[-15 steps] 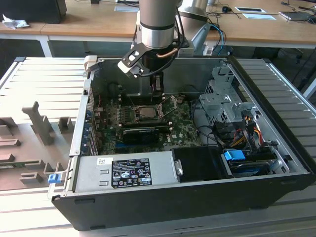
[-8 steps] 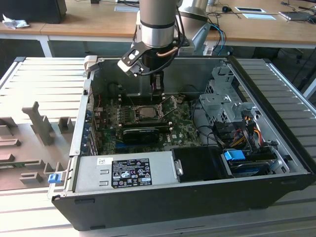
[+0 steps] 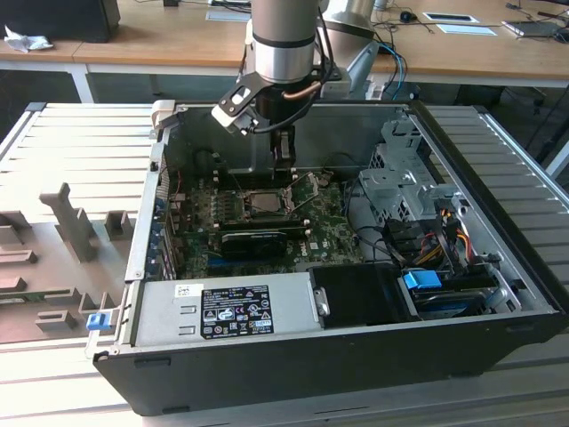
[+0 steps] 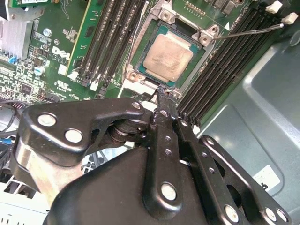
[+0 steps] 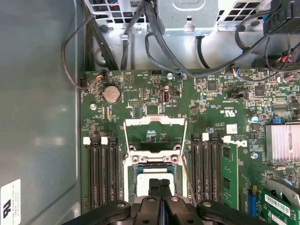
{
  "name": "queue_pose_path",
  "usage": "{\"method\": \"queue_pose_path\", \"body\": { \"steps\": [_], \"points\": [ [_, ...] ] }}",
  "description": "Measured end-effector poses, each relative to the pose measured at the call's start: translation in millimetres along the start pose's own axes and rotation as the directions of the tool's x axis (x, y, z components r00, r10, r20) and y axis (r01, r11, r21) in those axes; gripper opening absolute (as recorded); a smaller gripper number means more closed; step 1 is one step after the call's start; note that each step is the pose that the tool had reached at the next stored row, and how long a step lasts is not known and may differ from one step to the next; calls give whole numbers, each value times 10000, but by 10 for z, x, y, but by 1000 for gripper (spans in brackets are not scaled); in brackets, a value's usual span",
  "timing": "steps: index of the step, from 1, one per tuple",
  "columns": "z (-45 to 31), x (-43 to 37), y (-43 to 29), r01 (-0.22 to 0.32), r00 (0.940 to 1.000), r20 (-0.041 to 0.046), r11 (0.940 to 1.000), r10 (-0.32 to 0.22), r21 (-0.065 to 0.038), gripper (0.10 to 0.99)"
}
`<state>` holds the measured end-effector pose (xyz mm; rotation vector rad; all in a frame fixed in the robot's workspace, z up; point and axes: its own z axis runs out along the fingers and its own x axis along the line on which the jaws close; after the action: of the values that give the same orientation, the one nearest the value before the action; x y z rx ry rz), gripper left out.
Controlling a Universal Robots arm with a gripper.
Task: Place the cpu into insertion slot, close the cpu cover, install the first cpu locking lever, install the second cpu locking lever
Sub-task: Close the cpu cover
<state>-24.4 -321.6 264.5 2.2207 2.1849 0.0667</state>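
Your black two-finger pincer (image 4: 161, 91) is clenched on nothing, its tips pressed together right at one edge of the small square silver-rimmed insertion slot (image 4: 135, 75). The square silver-grey cpu (image 4: 168, 56) lies flat inside that slot. Beyond it, the thin silver cpu cover frame (image 5: 154, 121) is swung open over the green motherboard (image 5: 140, 93). A thin steel lever rod (image 4: 248, 32) stands unlatched beside the slot, inside the open black computer case (image 3: 311, 365).
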Motion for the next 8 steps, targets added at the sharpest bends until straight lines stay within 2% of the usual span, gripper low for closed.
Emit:
{"method": "queue_pose_path", "body": {
  "steps": [8],
  "points": [
    [-24,1,1,0,10000,2,10000,0,1,106]
  ]
}}
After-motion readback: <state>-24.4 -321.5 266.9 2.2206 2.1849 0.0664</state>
